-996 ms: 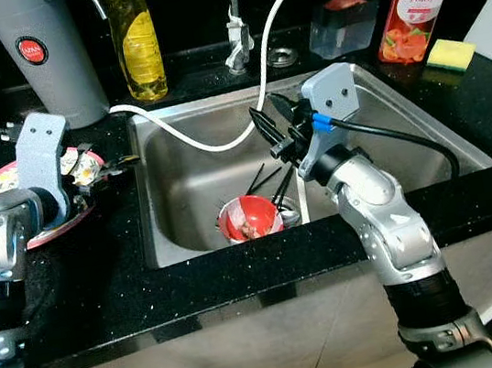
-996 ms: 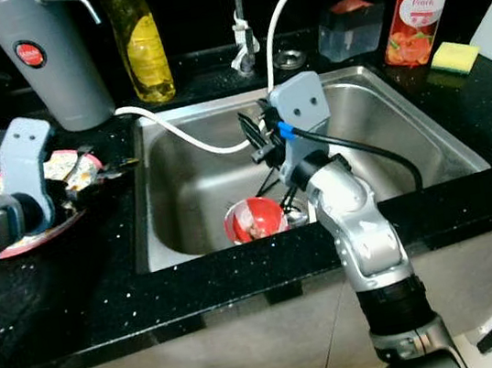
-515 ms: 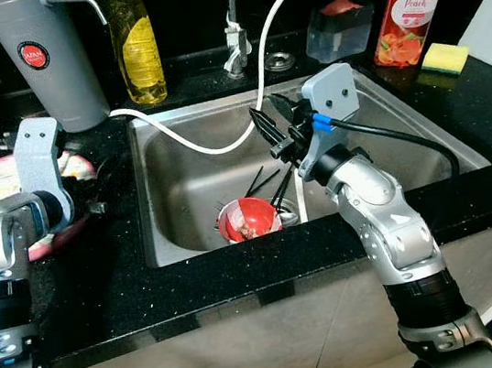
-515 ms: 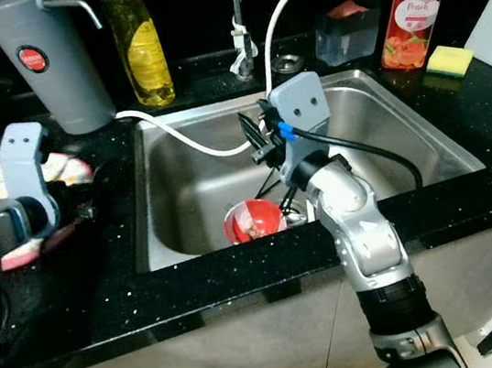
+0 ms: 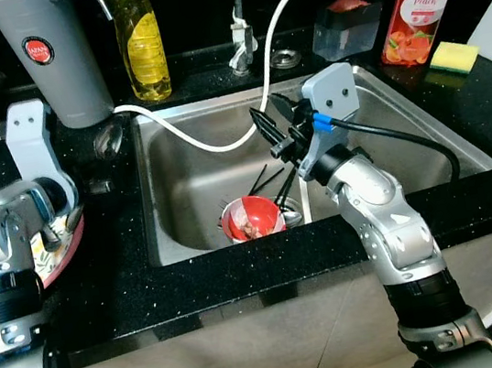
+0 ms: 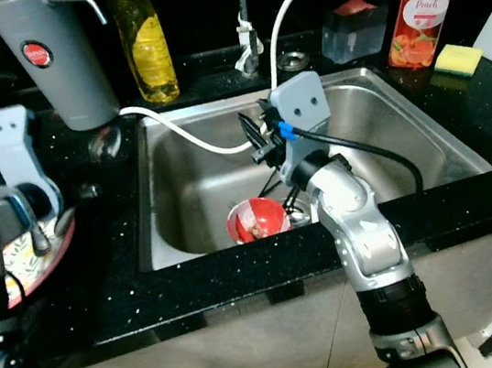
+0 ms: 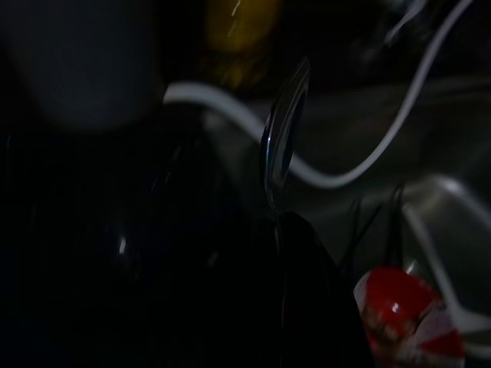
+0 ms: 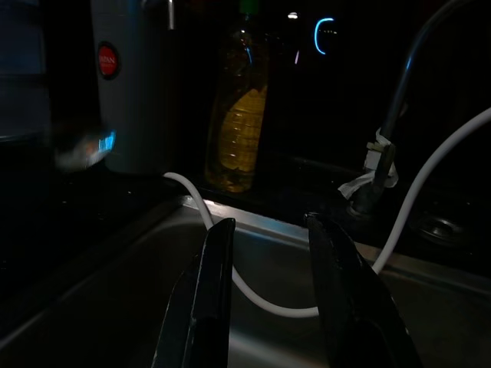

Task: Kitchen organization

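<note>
Spoon (image 7: 281, 142) in left gripper (image 5: 94, 160)

Black speckled counter (image 5: 241, 273), steel-grey sink (image 5: 406, 137). Red bowl (image 5: 251, 217) with white inside. White hose (image 5: 211, 138). Yellow liquid in clear bottle (image 5: 139, 38). Grey jug (image 5: 55, 55) with red round label. Peach-orange floral soap bottle (image 5: 414, 6), yellow sponge (image 5: 452, 56). Pink-rimmed patterned plate (image 5: 57, 254). Silver spoon (image 7: 282, 138).
</note>
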### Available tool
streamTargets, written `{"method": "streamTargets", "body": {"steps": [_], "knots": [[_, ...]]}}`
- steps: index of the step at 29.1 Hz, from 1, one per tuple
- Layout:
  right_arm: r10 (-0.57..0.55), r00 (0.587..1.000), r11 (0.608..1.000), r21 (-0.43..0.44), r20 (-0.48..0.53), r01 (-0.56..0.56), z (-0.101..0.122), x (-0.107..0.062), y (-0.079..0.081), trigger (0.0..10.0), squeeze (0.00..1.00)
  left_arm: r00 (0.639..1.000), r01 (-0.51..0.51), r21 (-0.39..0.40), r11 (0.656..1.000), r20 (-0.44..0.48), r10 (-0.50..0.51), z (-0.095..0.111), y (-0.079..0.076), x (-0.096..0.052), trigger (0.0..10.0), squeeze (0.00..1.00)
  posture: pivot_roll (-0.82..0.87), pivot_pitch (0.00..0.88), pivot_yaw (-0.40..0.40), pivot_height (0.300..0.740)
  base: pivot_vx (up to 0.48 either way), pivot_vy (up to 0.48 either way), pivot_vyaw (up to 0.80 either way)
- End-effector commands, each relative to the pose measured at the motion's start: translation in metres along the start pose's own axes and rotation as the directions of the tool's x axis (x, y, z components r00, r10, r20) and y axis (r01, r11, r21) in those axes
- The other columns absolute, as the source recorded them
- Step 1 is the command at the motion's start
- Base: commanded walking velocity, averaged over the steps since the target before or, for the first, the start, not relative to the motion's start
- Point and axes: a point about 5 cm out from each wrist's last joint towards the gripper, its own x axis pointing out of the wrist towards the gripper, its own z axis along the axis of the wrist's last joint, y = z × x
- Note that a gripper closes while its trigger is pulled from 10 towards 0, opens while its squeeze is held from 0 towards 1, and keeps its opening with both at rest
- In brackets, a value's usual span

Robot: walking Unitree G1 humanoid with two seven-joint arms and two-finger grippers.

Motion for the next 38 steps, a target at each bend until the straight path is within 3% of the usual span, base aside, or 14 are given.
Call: {"method": "streamTargets", "body": {"steps": [1,7,8,10,12,14,16,17,20,24,27,31,35,38], "knots": [[0.003,1.0,1.0,-0.003,0.001,-0.003,0.0,0.001,0.001,10.0,0.0,0.998,0.052,0.007,0.999,0.044,-0.053,0.009,-0.011,0.001,10.0,0.0,0.08,0.021,-0.008,0.74,0.0,0.0,0.0],[0.01,1.0,0.999,0.043,0.023,-0.011,0.005,0.002,0.0,10.0,0.0,0.984,0.17,-0.016,0.985,0.063,-0.169,0.009,-0.032,0.005,10.0,0.0,0.08,0.016,0.002,0.74,0.0,0.0,0.0],[0.113,0.993,0.99,0.079,0.031,-0.115,0.009,-0.001,0.005,10.0,0.0,0.962,0.267,0.001,0.964,0.053,-0.267,0.002,-0.045,0.004,10.0,0.0,0.07,0.016,0.004,0.74,0.0,0.0,0.0],[0.275,0.961,0.958,0.078,0.021,-0.275,0.011,-0.01,0.017,10.0,0.0,0.95,0.308,0.018,0.951,0.051,-0.308,-0.002,-0.051,0.001,10.0,0.0,0.07,0.016,0.004,0.74,0.0,0.0,0.0],[0.275,0.961,0.958,0.078,0.021,-0.275,0.011,-0.01,0.017,10.0,0.0,0.95,0.308,0.018,0.951,0.051,-0.308,-0.002,-0.051,0.001,10.0,0.0,0.07,0.016,0.004,0.74,0.0,0.0,0.0],[0.418,0.908,0.907,0.065,-0.008,-0.417,0.01,-0.023,0.029,10.0,0.0,0.951,0.306,0.021,0.952,0.048,-0.307,-0.003,-0.051,0.001,10.0,0.0,0.07,0.013,0.007,0.74,0.0,0.0,0.0],[0.437,0.899,0.898,0.067,-0.025,-0.435,0.007,-0.027,0.031,10.0,0.0,0.955,0.294,0.018,0.956,0.041,-0.295,-0.005,-0.05,0.003,10.0,0.0,0.07,0.011,0.006,0.74,0.0,0.0,0.0],[0.346,0.935,0.938,0.023,-0.084,-0.345,-0.002,-0.024,0.018,10.0,0.0,0.967,0.256,0.038,0.966,0.0,-0.256,-0.01,-0.051,0.011,10.0,0.0,0.07,0.004,0.003,0.74,0.0,0.0,0.0],[0.262,0.957,0.965,-0.003,-0.125,-0.264,-0.009,-0.02,0.007,10.0,0.0,0.971,0.238,0.074,0.968,-0.024,-0.237,-0.013,-0.054,0.015,10.0,0.0,0.07,0.001,0.003,0.74,0.0,0.0,0.0],[0.014,0.977,1.0,-0.02,-0.213,-0.019,-0.021,-0.015,-0.033,10.0,0.0,0.955,0.295,0.158,0.942,-0.069,-0.288,-0.018,-0.086,0.035,10.0,0.0,0.06,0.0,0.004,0.74,0.0,0.0,0.0],[-0.096,0.963,0.995,-0.025,-0.251,0.093,-0.023,-0.016,-0.05,10.0,0.0,0.945,0.328,0.194,0.925,-0.086,-0.317,-0.02,-0.103,0.044,10.0,0.0,0.05,0.0,0.007,0.74,0.0,0.0,0.0],[-0.301,0.907,0.953,-0.079,-0.296,0.291,-0.028,-0.023,-0.078,10.0,0.0,0.932,0.363,0.276,0.89,-0.104,-0.348,-0.032,-0.133,0.063,10.0,0.0,0.04,0.0,0.02,0.74,0.0,0.0,0.0],[-0.374,0.881,0.927,-0.093,-0.289,0.363,-0.028,-0.027,-0.086,10.0,0.0,0.92,0.378,0.254,0.89,-0.214,-0.33,-0.051,-0.149,0.079,10.0,0.0,0.03,0.0,0.031,0.74,0.0,0.0,0.0],[-0.372,0.888,0.928,-0.089,-0.27,0.362,-0.024,-0.027,-0.083,10.0,0.0,0.915,0.388,0.282,0.877,-0.233,-0.33,-0.054,-0.156,0.083,10.0,0.0,0.02,0.0,0.041,0.74,0.0,0.0,0.0]]}}
